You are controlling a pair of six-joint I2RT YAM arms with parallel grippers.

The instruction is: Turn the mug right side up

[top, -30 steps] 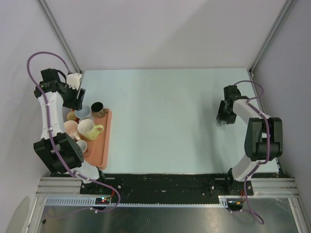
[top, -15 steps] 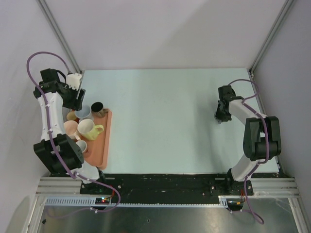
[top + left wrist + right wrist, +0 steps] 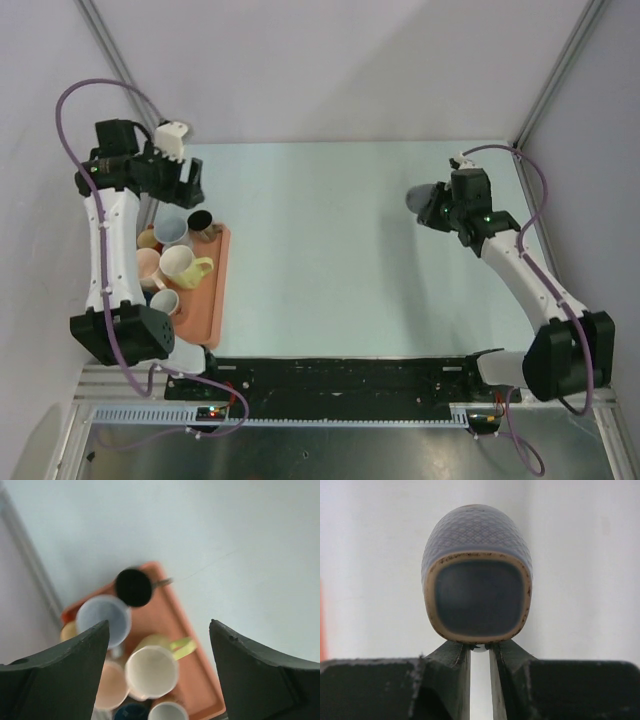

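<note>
Pale green tabletop [image 3: 320, 250], right side: my right gripper [image 3: 440, 208], low at the far right edge a second ago, now hangs above it, clenched on the grey-blue mug [image 3: 477, 570]. The base faces my wrist, so I judge the mug lifted but not yet righted. My left gripper [image 3: 159, 630], jaws released, has risen above the orange tray [image 3: 197, 670] of cups [image 3: 151, 672]. Hidden: the mug's handle, and exactly what my fingertips [image 3: 457, 655] pinch beneath it.
</note>
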